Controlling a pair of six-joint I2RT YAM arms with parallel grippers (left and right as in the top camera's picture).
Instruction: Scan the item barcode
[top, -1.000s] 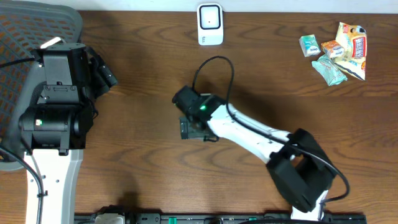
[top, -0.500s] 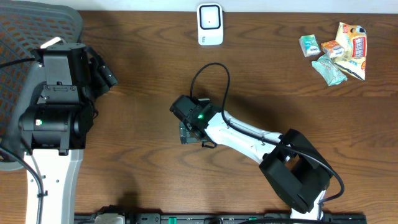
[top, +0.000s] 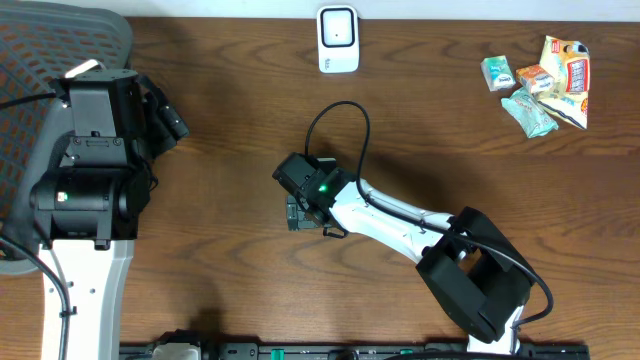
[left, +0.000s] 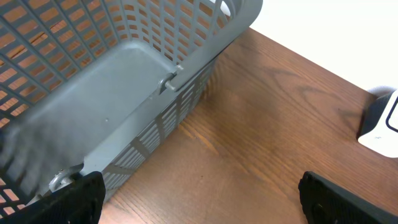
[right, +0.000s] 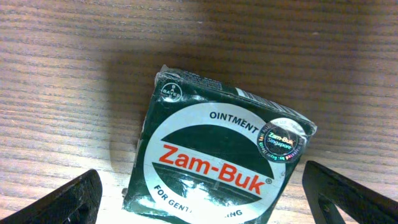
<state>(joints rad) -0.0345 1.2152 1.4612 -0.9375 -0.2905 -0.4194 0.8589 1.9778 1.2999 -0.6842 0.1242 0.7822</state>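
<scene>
Wood lies bare all round the Zam-Buk ointment box (right: 217, 155), flat on the table (top: 220, 250) between your right gripper's (right: 205, 208) spread, empty jaws. Left gripper (left: 205, 202) gapes too, beside the grey basket (left: 124, 81). Overhead, the wrist mostly hides the box; up close, its lower edge is cropped.

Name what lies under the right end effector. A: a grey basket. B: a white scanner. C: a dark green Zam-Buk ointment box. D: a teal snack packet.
C: in the right wrist view the Zam-Buk ointment box lies on the wooden table, between the open fingers of the right end effector.
</scene>
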